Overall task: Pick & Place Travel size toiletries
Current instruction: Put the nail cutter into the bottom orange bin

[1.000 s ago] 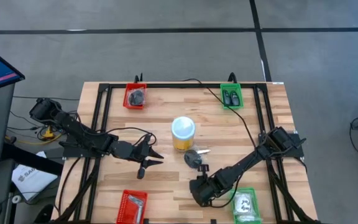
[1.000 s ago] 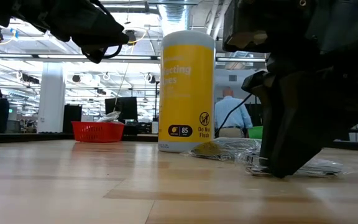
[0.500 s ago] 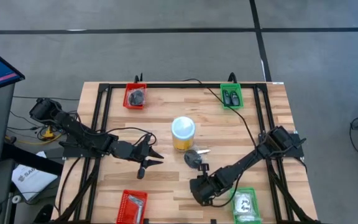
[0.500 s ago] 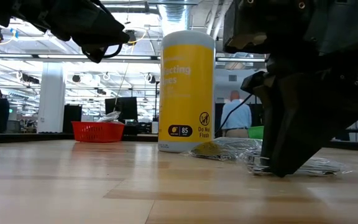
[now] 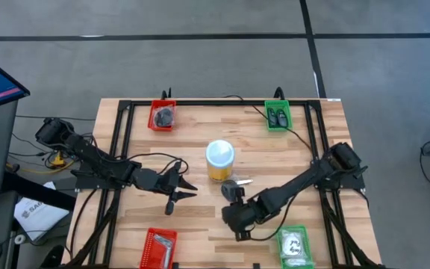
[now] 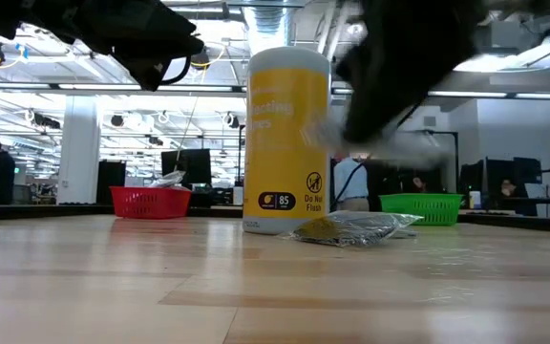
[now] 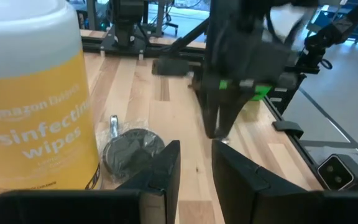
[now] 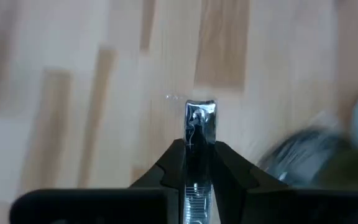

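Fingers of the right gripper (image 8: 197,163) pinch a thin silvery clip (image 8: 200,127) in a clear wrapper, its long axis running straight out past the fingertips, lifted off the tabletop (image 5: 200,217) near the front edge. Farther in, a black round piece (image 5: 231,188) in its packet lies beside the yellow jar (image 5: 219,161) at the centre. Left gripper (image 5: 187,188) waits left of the jar, fingers slightly apart.

The yellow tub (image 7: 33,106) reads "amazon", then "disinfecting wipes"; in the low view its label (image 6: 287,143) shows "85" and "Do Not Flush" beside small round signs.
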